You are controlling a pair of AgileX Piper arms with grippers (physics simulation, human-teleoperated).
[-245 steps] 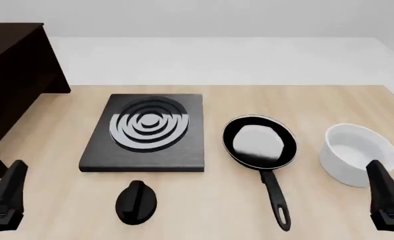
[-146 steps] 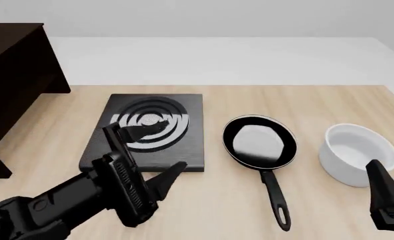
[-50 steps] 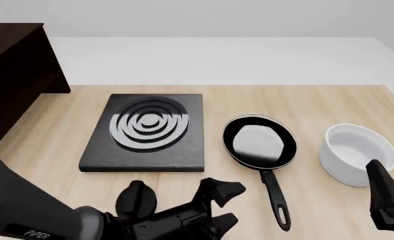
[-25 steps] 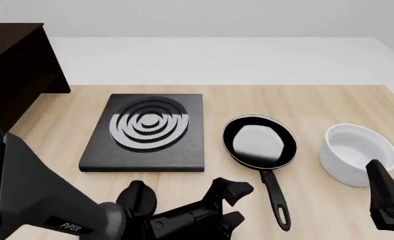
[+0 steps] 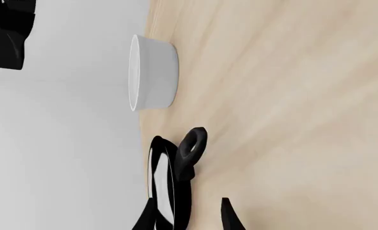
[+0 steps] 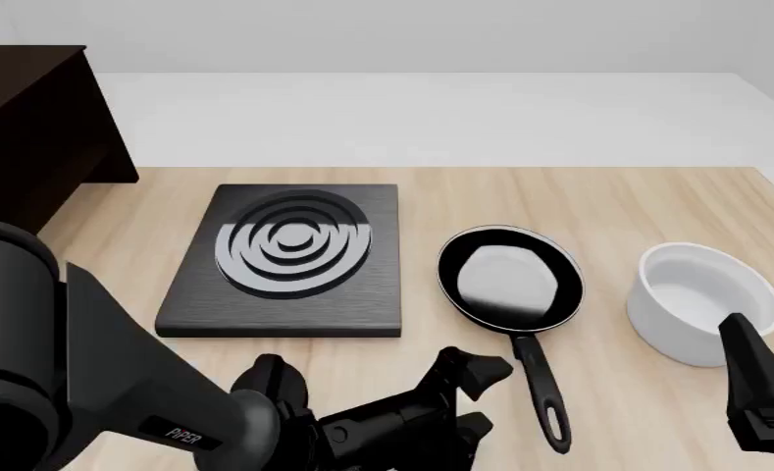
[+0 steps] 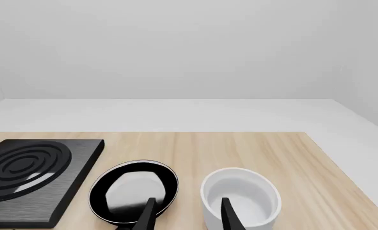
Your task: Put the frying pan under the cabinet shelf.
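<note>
The frying pan (image 6: 510, 278) lies right of the table's middle, its long handle (image 6: 539, 381) pointing toward the near edge. My left gripper (image 6: 476, 400) is open, low over the table just left of the handle. In the left wrist view the pan (image 5: 167, 191) appears edge-on, with the handle's end hole (image 5: 192, 143) ahead of the spread fingertips (image 5: 228, 218). My right gripper (image 6: 759, 394) waits open at the near right corner; its view shows the pan (image 7: 134, 191) ahead. The dark cabinet shelf (image 6: 30, 137) stands at the far left; its low gap is not visible.
A black stove plate (image 6: 288, 257) with grey rings lies left of the pan. A small black knob (image 6: 266, 385) sits in front of it, partly covered by my left arm. A white bowl (image 6: 698, 299) stands right of the pan, near my right gripper.
My left arm has swept from the near left corner across the front of the table and edged rightward to the pan's handle. The right arm, pan and bowl stayed put.
</note>
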